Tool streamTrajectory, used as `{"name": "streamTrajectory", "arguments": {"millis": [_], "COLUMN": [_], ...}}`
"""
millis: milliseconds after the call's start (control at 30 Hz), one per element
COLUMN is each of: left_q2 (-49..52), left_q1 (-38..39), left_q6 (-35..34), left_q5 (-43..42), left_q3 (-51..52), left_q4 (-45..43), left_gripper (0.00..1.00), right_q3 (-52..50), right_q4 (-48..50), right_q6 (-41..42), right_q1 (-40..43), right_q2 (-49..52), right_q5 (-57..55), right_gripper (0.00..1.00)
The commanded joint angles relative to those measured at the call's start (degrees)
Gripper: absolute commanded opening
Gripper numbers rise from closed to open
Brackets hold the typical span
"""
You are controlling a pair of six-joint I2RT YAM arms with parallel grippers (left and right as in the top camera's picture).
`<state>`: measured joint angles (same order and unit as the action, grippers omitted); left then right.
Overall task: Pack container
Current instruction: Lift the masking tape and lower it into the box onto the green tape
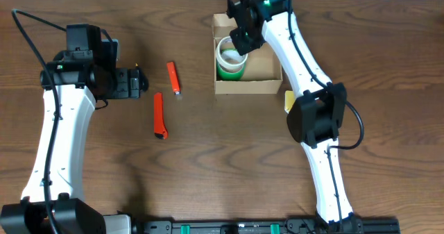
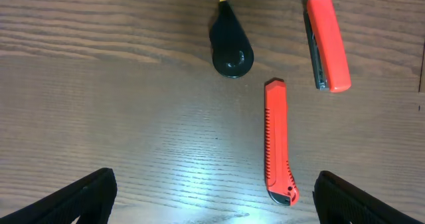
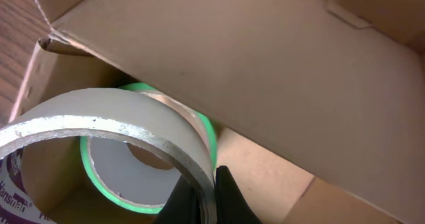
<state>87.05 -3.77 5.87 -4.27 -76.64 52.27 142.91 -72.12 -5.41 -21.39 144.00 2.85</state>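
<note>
Well left of container [image 1: 250, 88], tape roll [image 3: 119, 111] in right hand [image 3: 207, 184]: orange cutter [image 1: 159, 116], stapler [image 1: 173, 78].

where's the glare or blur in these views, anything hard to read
overhead: even light, sharp, faint shadows on the table; left wrist: white glare patch on the wood by the red cutter; right wrist: the pale tape roll sits close to the lens and looks slightly soft, container cardboard evenly lit

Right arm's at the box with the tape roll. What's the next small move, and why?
Probably lower a touch and open the right gripper: it pinches the pale tape roll by its wall, hanging inside the container just over the green roll lying there.
</note>
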Motion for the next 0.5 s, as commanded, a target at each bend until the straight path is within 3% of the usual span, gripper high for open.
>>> {"name": "streamTrajectory", "arguments": {"millis": [0,300,400,467], "left_q2": [0.3,0.3,0.3,0.3], "left_q1": [-0.4,-0.4,-0.4,-0.4], "left_q6": [0.3,0.3,0.3,0.4], "left_q5": [0.4,0.4,0.4,0.4], "left_q3": [-1.0,-1.0,-1.0,-1.0], "left_q4": [0.2,0.2,0.2,0.2], "left_gripper": [0.95,0.95,0.95,0.95], "right_q3": [-2.4,-3.9,-3.9,-3.9], "right_q4": [0.6,1.5,1.5,1.6], "right_q6": [1.1,1.3,1.3,1.3], "right_q1": [-0.4,-0.4,-0.4,-0.4], "right_q2": [0.5,0.5,0.5,0.5], "right_q5": [0.0,-0.1,0.0,0.0], "right_gripper": [0.01,0.02,0.53,0.6]}}
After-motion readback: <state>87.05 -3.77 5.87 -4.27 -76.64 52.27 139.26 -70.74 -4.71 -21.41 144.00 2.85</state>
